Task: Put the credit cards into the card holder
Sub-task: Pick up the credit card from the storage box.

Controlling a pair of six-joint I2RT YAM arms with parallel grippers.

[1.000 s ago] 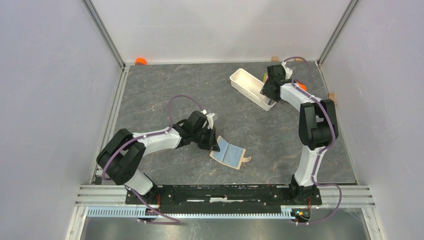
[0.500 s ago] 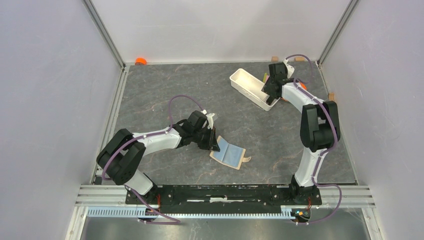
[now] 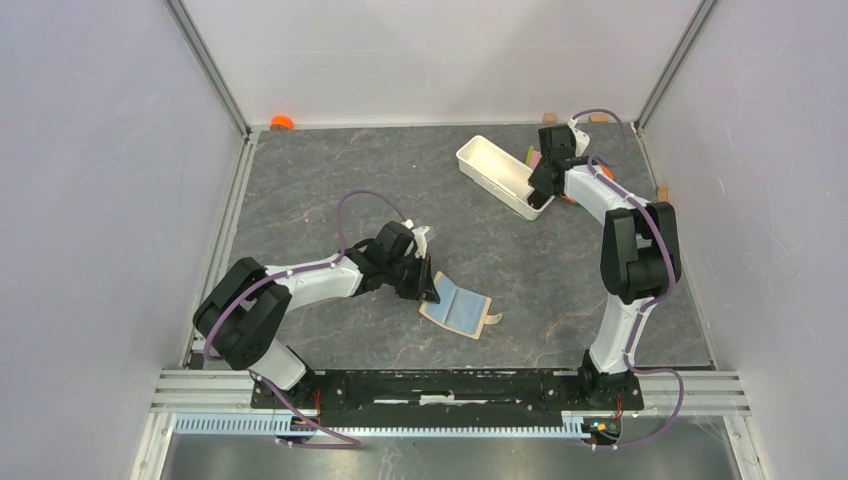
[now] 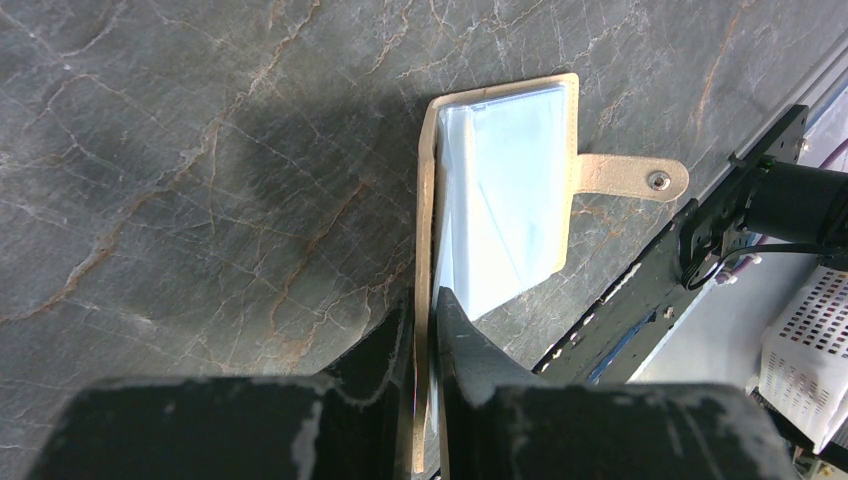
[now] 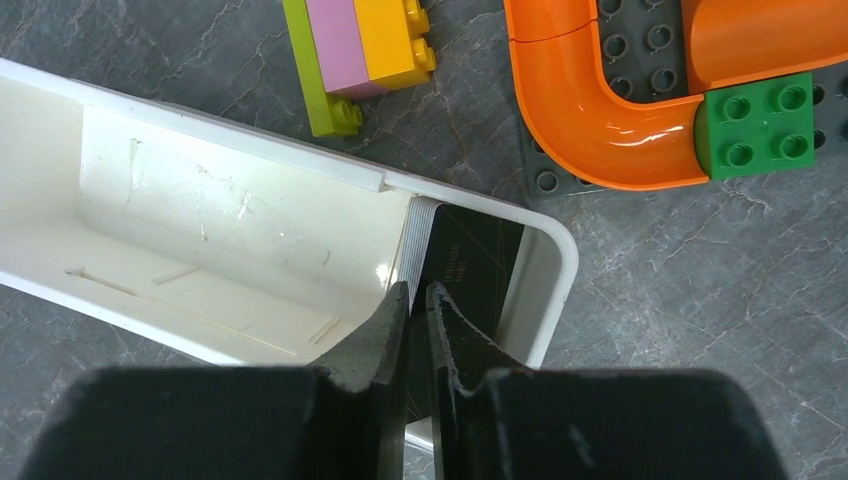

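Observation:
The card holder (image 3: 462,308) lies open on the table, tan outside with pale blue lining (image 4: 510,200) and a snap tab (image 4: 630,178). My left gripper (image 4: 428,300) is shut on its raised left flap, one finger on each side; in the top view the left gripper (image 3: 430,290) sits at the holder's left edge. The credit cards (image 5: 470,260) stand as a thin stack with a black one facing out, leaning on the near end wall of the white tray (image 5: 200,130). My right gripper (image 5: 418,290) reaches into that end and is shut on the stack's edge.
The white tray (image 3: 485,160) sits at the back right, otherwise empty inside. Just behind it are stacked toy bricks (image 5: 360,50) and an orange curved track on a dark baseplate (image 5: 600,130). A small orange object (image 3: 281,122) sits at the far left corner.
The right gripper's jaws have closed from half open onto the cards at the tray's near end, and the tray has shifted slightly. The left arm and the card holder have not moved.

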